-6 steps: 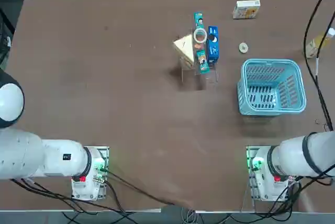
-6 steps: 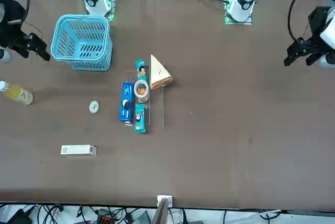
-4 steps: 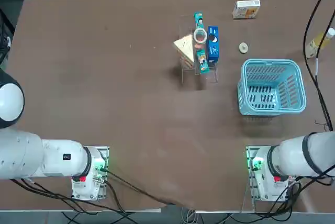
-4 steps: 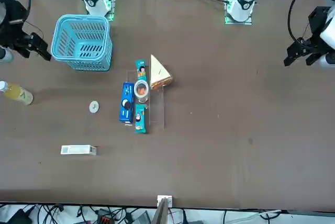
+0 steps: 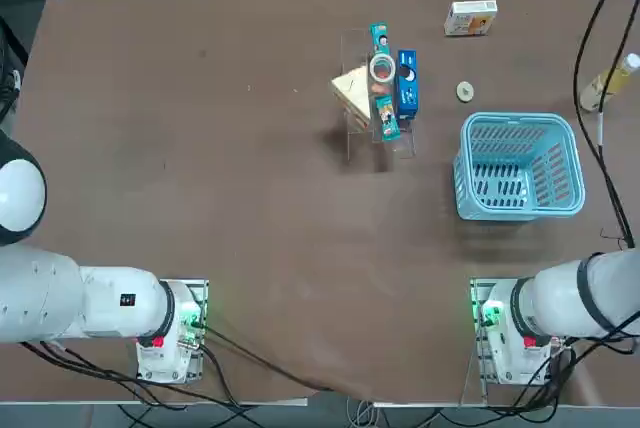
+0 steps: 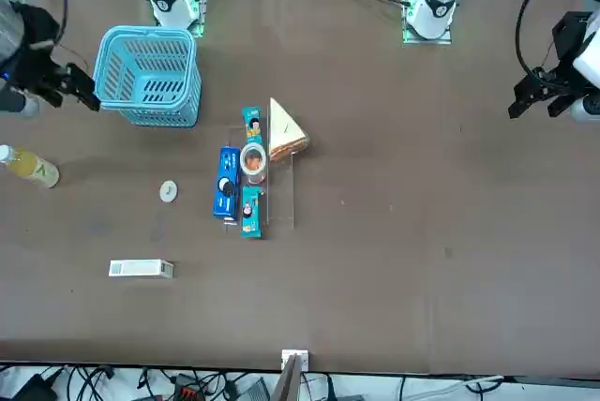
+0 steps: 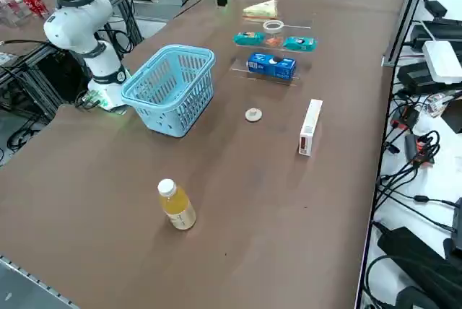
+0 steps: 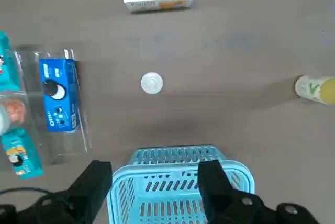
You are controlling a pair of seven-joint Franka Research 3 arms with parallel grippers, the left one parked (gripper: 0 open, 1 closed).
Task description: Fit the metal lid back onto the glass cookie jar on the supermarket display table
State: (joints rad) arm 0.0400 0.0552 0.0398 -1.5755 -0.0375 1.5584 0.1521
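The bench [image 5: 200,148] and its things lie as before. The blue basket [image 5: 520,166] stands near the glass cookie jar [image 5: 382,69]. The right pincer [image 8: 157,192], spread wide and empty, has crept nearer over the basket. Only its wrist view shows this. The metal lid [image 8: 152,83] lies flat beyond the basket, apart from the jar. No writing is readable.

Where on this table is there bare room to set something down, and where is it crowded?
The supermarket display table is bare across its whole left half, and between the arm bases and the blue basket. It is crowded around the glass cookie jar, wedged among snack packs. The metal lid lies apart, beyond the basket. The right pincer, open, hangs over the basket.
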